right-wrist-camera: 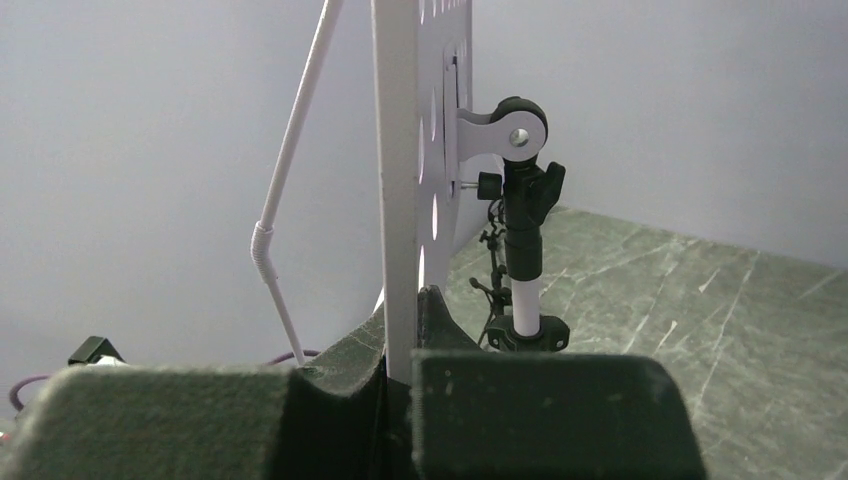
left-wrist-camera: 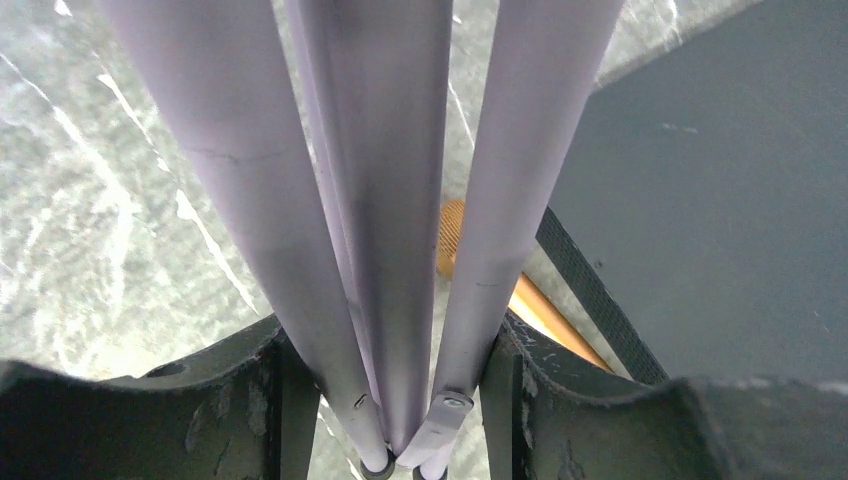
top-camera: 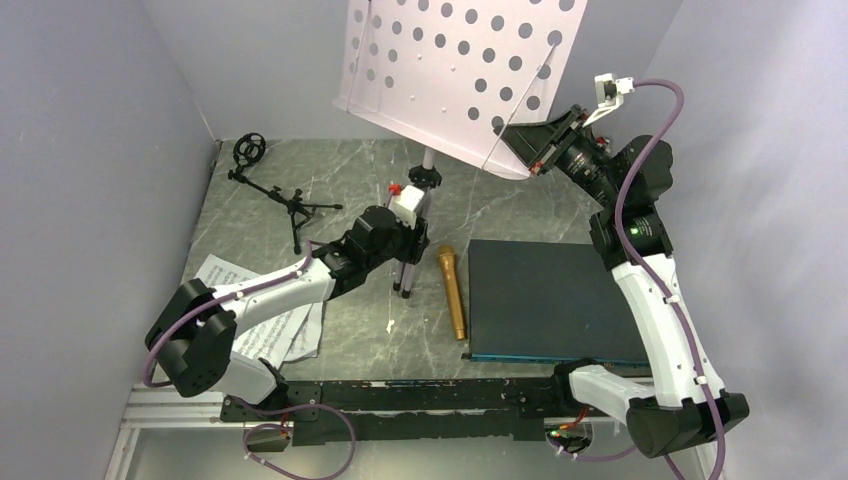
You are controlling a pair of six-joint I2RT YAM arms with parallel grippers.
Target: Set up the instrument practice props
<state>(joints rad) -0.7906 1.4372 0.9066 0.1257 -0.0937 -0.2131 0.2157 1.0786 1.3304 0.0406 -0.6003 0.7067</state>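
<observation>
Two pincers of mine share the largest prop, the music stand. My right pincer is clamped flat on the lower right edge of its perforated plate, high over the far side of the table. My left pincer is closed round the tripod legs low down. All three tubes lie folded together between the jaws. The stand's long axis runs roughly upright between my two grips, and its feet sit at or just above the table's middle; I cannot tell which.

Next in size is the dark board, lying flat toward the near right corner, apart from the legs.

Sheet-music pages lie at the near left, partly under my left arm.

By the far left corner the mic stand stands upright, its ring mount at the top.

Smallest is the microphone. It lies between the tripod feet and the board's left edge, long axis running near to far, head at the far end.

As I judge it, the legs must spread before the stand can bear itself. They point down and slightly toward me from my left pincer, so that arm is nearer the job. My right would keep steadying the plate.
</observation>
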